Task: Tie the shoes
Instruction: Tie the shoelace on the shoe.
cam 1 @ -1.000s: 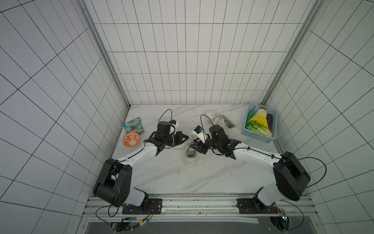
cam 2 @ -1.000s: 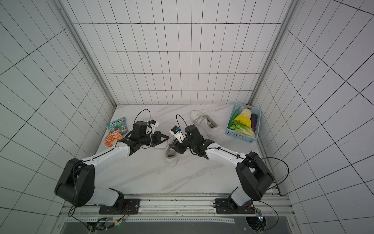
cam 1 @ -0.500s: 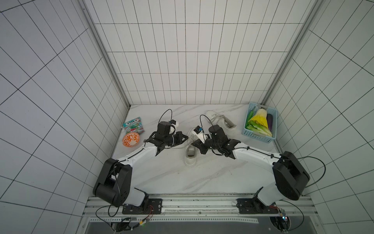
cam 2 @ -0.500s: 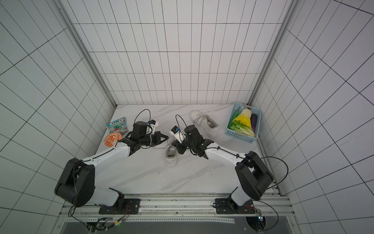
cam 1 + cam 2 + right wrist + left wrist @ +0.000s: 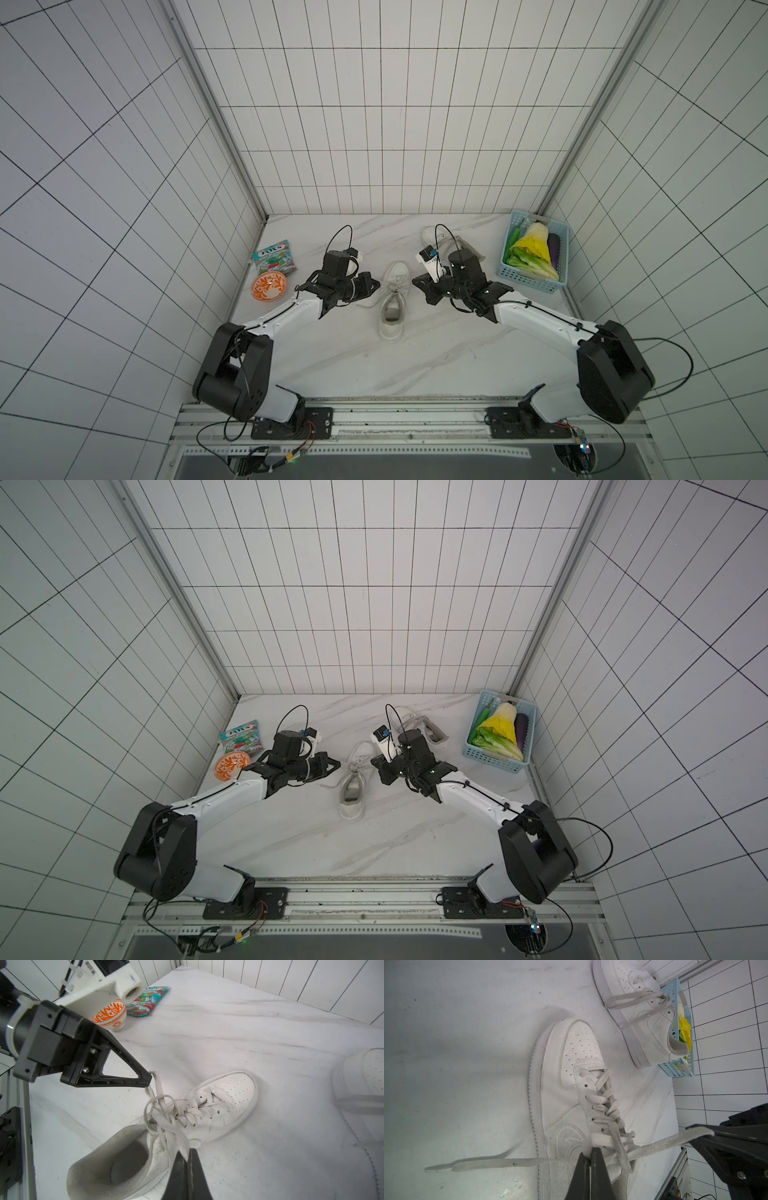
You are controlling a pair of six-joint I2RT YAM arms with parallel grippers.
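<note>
One of the shoes (image 5: 392, 303) (image 5: 353, 785) lies mid-table, toe toward the back wall, its laces (image 5: 166, 1109) loosely crossed over the tongue. The second shoe (image 5: 451, 245) (image 5: 639, 1022) sits behind it near the basket. My left gripper (image 5: 376, 286) (image 5: 590, 1150) is at the shoe's left side, shut on a folded lace strand (image 5: 602, 1139). My right gripper (image 5: 414, 282) (image 5: 188, 1151) is at the shoe's right side, shut on the other lace strand (image 5: 181, 1142), which runs taut from the eyelets. A loose lace end (image 5: 483, 1164) trails on the table to the shoe's left.
An orange patterned bowl (image 5: 269, 286) and a snack packet (image 5: 274, 257) sit at the left wall. A blue basket (image 5: 530, 284) of vegetables stands at the back right. The metal rail (image 5: 407, 419) runs along the front edge.
My right gripper has closed onto the lace strand beside the shoe. The left gripper stays shut on its strand, and its arm has hardly moved.
</note>
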